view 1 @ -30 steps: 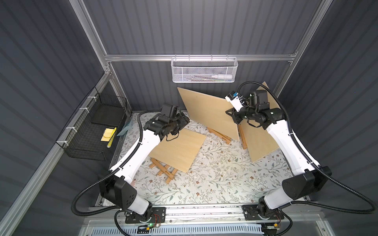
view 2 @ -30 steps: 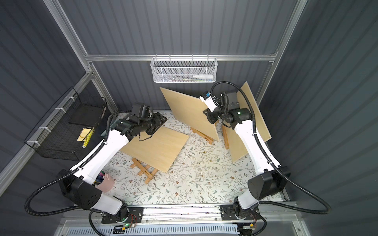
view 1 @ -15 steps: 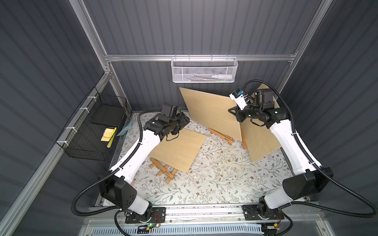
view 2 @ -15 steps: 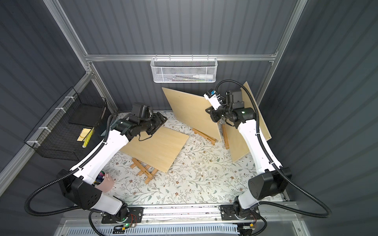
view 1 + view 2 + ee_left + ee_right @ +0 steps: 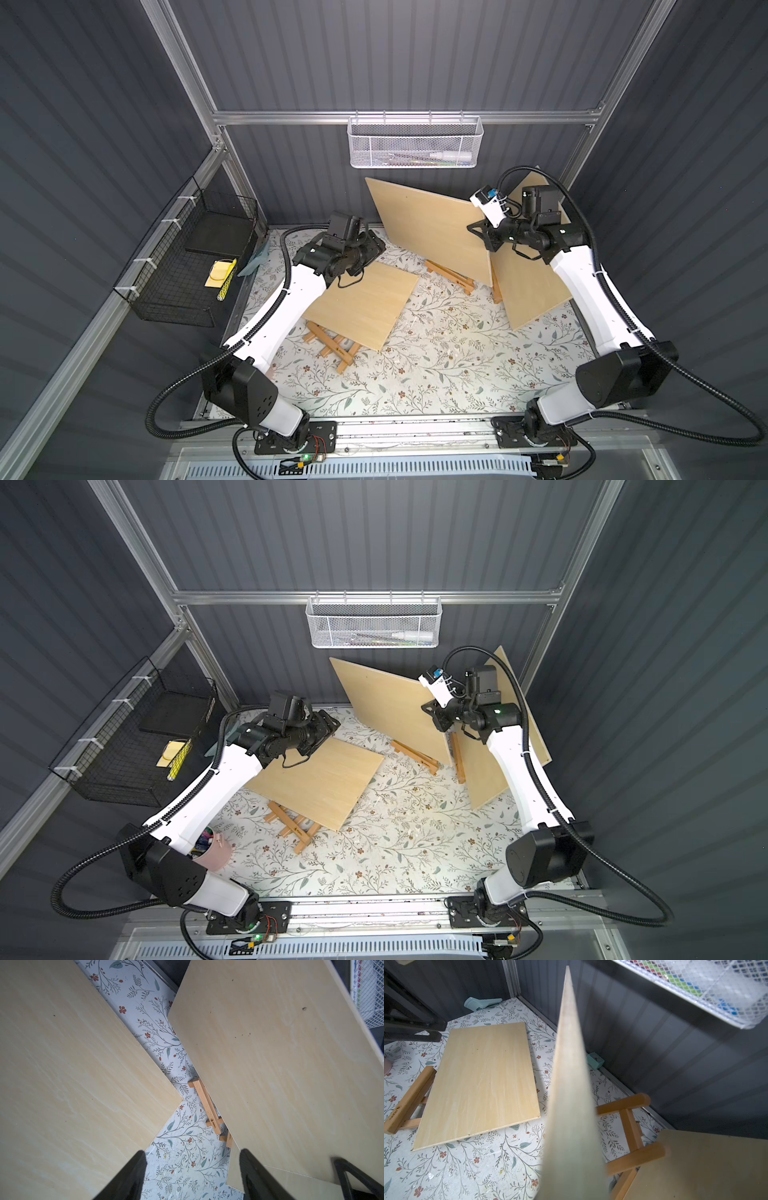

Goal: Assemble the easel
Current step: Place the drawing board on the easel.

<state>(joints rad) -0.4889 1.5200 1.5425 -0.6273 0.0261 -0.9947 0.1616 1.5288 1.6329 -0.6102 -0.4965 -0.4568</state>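
Observation:
My right gripper [image 5: 486, 240] is shut on the right edge of a large wooden board [image 5: 432, 232], holding it tilted up against the back wall. The right wrist view shows that board edge-on [image 5: 569, 1084]. Under it lies a wooden easel frame [image 5: 451, 274]. A second board [image 5: 361, 303] lies flat at the left, resting partly on another easel frame [image 5: 332, 347]. My left gripper [image 5: 376, 249] hovers open over that board's far corner, with only tablecloth between its fingers [image 5: 141, 1163]. A third board [image 5: 532, 282] leans at the right, behind my right arm.
A white mesh basket [image 5: 413, 143] hangs on the back wall just above the raised board. A black wire basket [image 5: 187, 266] is mounted at the left. A pink cup [image 5: 214, 852] stands near the left arm's base. Small teal pieces [image 5: 596, 1060] lie along the back wall.
My right gripper has shifted slightly to the right with the raised board in it. The left arm has stayed still.

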